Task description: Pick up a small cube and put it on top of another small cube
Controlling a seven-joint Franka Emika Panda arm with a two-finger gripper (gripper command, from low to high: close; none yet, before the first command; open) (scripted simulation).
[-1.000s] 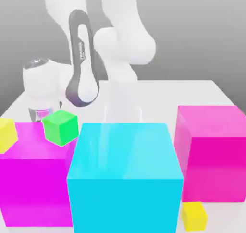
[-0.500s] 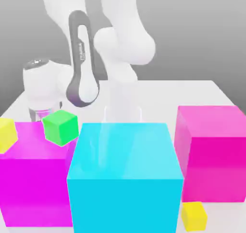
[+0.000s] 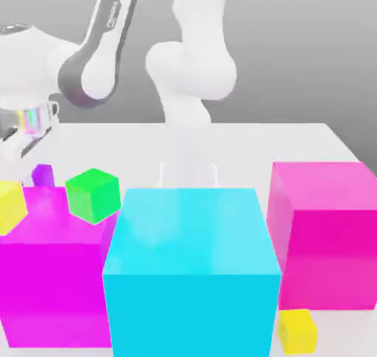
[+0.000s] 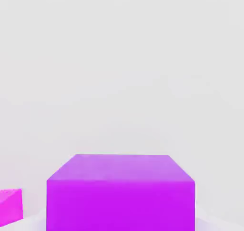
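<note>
The small plain purple cube (image 3: 43,175) sits at the exterior view's left, its top peeking above the back edge of a big magenta cube (image 3: 51,267), just below the white arm's hand. In the hand view the purple cube (image 4: 120,192) fills the near foreground, seen close and square-on, with a corner of magenta (image 4: 10,206) beside it. The gripper (image 3: 18,153) is clear of the purple cube, its white finger (image 3: 10,155) reaching down at the picture's edge beside the cube.

The small plain bright green cube (image 3: 93,194) stands just beside the purple one, toward the exterior view's right, apart from it and tilted, in front of the magenta block's top edge. A small yellow cube (image 3: 11,205) shows at the far left edge, overlapping the same magenta block.

A big cyan cube (image 3: 190,271) stands in the foreground centre and hides much of the white table (image 3: 294,142) behind it. A second big magenta cube (image 3: 324,234) stands at the exterior view's right, with another small yellow cube (image 3: 297,330) in front of it.

Dark lettering runs along the arm's grey link (image 3: 110,17), too small to read.
</note>
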